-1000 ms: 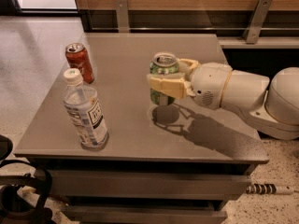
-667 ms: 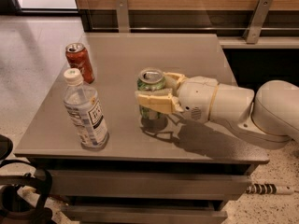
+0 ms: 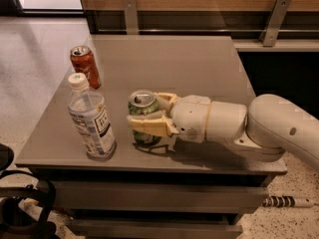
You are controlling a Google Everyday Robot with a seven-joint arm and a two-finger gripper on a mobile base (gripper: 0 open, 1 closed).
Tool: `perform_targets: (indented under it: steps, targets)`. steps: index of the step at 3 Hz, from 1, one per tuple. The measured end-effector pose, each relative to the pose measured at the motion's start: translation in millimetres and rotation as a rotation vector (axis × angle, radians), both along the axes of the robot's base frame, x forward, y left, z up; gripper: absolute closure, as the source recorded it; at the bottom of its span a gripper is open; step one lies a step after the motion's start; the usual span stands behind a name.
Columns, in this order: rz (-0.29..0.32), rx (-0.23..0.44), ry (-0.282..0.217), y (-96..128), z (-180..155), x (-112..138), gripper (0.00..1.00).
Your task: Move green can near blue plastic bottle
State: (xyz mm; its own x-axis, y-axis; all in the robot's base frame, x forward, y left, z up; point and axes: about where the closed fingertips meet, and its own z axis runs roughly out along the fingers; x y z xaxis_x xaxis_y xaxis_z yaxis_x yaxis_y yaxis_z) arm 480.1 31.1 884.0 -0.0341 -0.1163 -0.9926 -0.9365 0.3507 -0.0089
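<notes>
- You see the gripper (image 3: 145, 112) at the near middle of the counter (image 3: 189, 63). It reaches in from the right on the end of the white arm (image 3: 249, 126).
- The jaws are closed on the green can (image 3: 141, 100): one pale finger lies across its near side and the other goes behind its far side, so the can sits between them.
- The can stands upright. Its silver top is free above the fingers, and its lower part shows below the near finger.
- You cannot tell whether its base touches the counter or hangs just above it; a dark shadow lies under it.
- The blue plastic bottle (image 3: 91, 118) stands upright to the left of the can, by the near left edge, close to the can but apart from it.
- A red-brown can (image 3: 85, 66) stands farther back on the left, behind the bottle.
</notes>
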Motion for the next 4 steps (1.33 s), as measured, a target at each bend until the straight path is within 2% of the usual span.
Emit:
perform_targets:
  steps: [1,2,4]
  targets:
    - [0.025,-0.006,0.018,7.5,-11.7,-7.1,1.0]
    - [0.025,-0.006,0.018,7.5,-7.4,-7.1,0.82]
    - [0.029,-0.006,0.017,9.6,-5.7,-7.9,0.35]
